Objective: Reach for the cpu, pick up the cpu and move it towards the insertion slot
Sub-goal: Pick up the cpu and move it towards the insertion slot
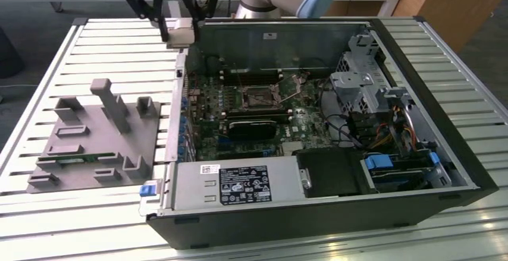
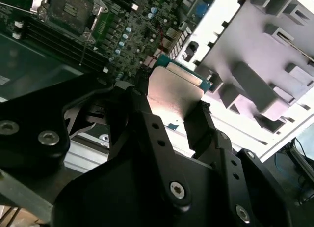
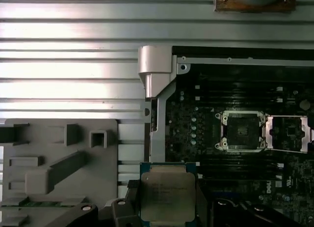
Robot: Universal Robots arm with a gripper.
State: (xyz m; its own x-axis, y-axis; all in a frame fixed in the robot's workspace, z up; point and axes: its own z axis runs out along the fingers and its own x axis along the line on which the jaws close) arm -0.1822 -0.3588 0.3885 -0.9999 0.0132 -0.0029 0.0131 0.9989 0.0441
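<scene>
Black gripper [image 2: 174,116] linkages sit closest to the lens in the second wrist view, their two fingers [image 2: 198,124] clamped on opposite edges of the cpu [image 2: 172,92], so the chip is held clear of any surface; its silvery top catches the light and a thin green rim shows along one edge. In the first wrist view the same cpu [image 3: 167,196] sits between the dark finger tips, with faint print on its lid too small to make out. In the exterior view the gripper [image 1: 179,34] hangs above the far corner of the open computer case [image 1: 444,124], holding the chip just outside the case wall. The insertion slot [image 1: 258,98] lies below and well apart from the gripper, on the green motherboard [image 1: 208,130] inside the case — its metal frame is swung open in the first wrist view, beside the dark square socket [image 3: 241,131]. The grey fixture [image 1: 95,136] with its upright posts rests on the table beside the case, on the exterior view's left, and a narrow green memory stick [image 1: 75,160] lies in one of its grooves. Everything stands on a slatted aluminium table [image 1: 103,41]; beyond it are a dark floor and wooden furniture [image 1: 452,5]. A white label with black print is stuck on the power supply [image 1: 238,184] — its writing cannot be read.
</scene>
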